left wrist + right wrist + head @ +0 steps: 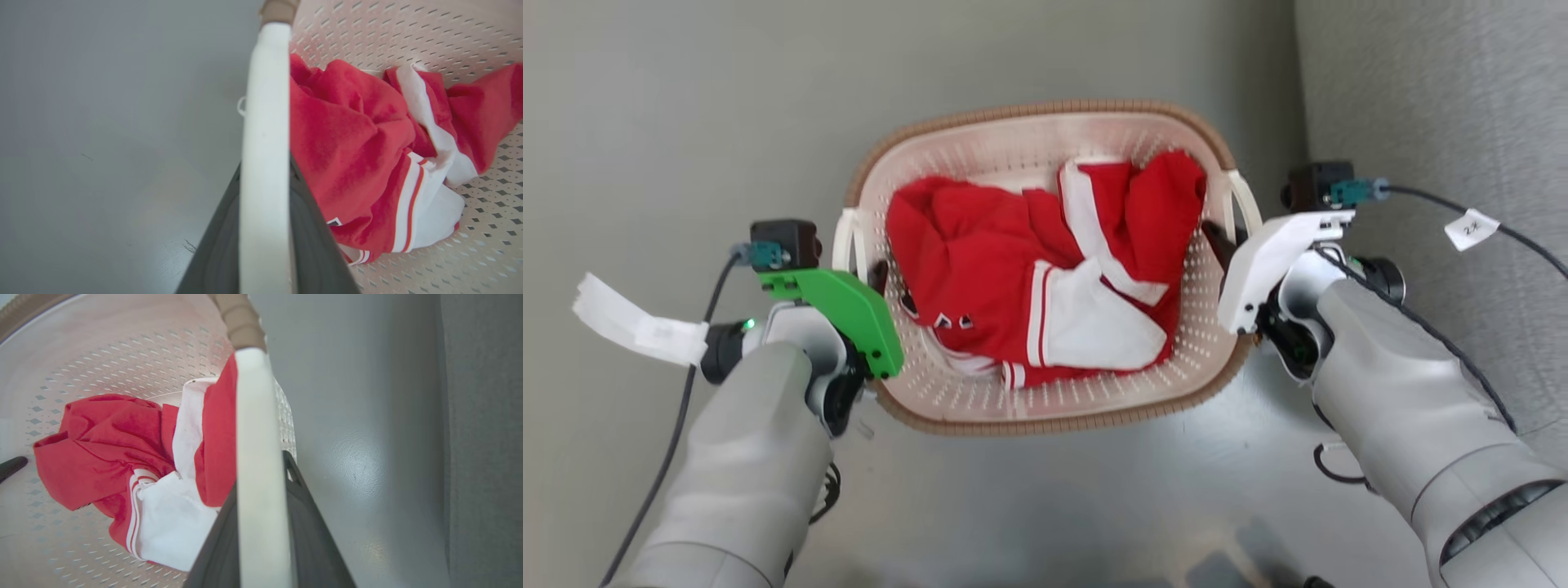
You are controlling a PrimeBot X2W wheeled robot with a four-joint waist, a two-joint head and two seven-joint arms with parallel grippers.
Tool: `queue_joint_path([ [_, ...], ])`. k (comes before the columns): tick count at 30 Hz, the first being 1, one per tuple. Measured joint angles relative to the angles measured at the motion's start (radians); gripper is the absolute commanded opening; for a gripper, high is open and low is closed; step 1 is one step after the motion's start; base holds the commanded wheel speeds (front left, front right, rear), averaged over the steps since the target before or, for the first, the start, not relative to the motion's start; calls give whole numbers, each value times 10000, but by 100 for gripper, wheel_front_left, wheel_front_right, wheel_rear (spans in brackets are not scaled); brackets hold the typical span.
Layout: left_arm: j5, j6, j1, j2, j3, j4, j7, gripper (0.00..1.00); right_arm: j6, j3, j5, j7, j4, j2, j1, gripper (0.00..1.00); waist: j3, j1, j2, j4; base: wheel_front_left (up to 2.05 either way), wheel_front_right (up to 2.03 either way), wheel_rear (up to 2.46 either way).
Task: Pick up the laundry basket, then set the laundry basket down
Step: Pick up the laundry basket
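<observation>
Grippers, mid-left and mid-right of the head view: left gripper (877, 278) and right gripper (1217, 241) each clamp a white loop handle (849, 241) of the laundry basket (1045, 425), centre frame. The perforated plastic is likely rigid and the load light: one soft red-and-white garment (1029, 278). Lift both handles evenly.

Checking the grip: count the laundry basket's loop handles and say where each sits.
2 handles: one on the laundry basket's left side, in the left hand; the other on its right side, in the right hand.

One basket (1045, 110), one garment (980, 245), two claws (879, 276) (1217, 238)
</observation>
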Motion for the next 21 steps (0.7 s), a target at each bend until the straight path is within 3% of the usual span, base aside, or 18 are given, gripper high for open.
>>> queue_joint_path([
  [21,-1143,0,1275,-8,-727,349,1218,0,-71,681,1116,1547,192,21,1219,0,-2699,0,0,-273,0,0,0],
])
